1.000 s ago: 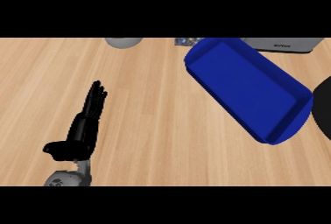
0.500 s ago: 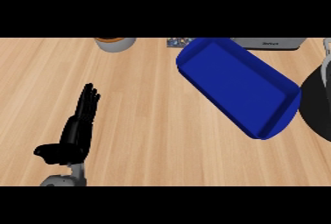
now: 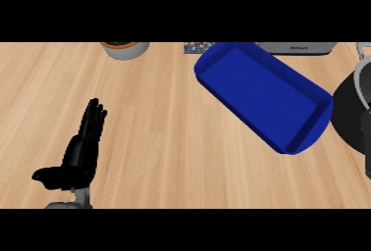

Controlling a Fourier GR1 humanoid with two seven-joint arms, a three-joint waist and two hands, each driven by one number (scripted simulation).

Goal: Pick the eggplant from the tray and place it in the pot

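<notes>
Since the earlier frames you see the whole scene slide leftward in the head view: the blue tray (image 3: 262,95) sits nearer the middle, and more of the dark pot (image 3: 351,115) shows at the right edge.

At lower left you have the left hand (image 3: 76,159), black, fingers straight and pointing up the view, thumb out to the left. It is open and holds nothing. A bit of grey forearm shows beneath it at the lower edge. It lies over bare wooden tabletop (image 3: 159,142), well apart from the tray.

At the top, left of centre, note a grey cup (image 3: 125,49) with an orange-brown inside, cut by the upper edge. Just right of it a small patterned item shows, too little of it to name.

The tray lies slanted, its long side running from upper left to lower right. Its floor reads plain blue; you cannot make out an eggplant on it, nor anywhere else in view.

Behind the tray's upper end a grey box-like appliance (image 3: 297,47) is partly visible.

At far right the pot's rim curves in, touching or just beside the tray's lower-right corner. The right hand is partly in view.
</notes>
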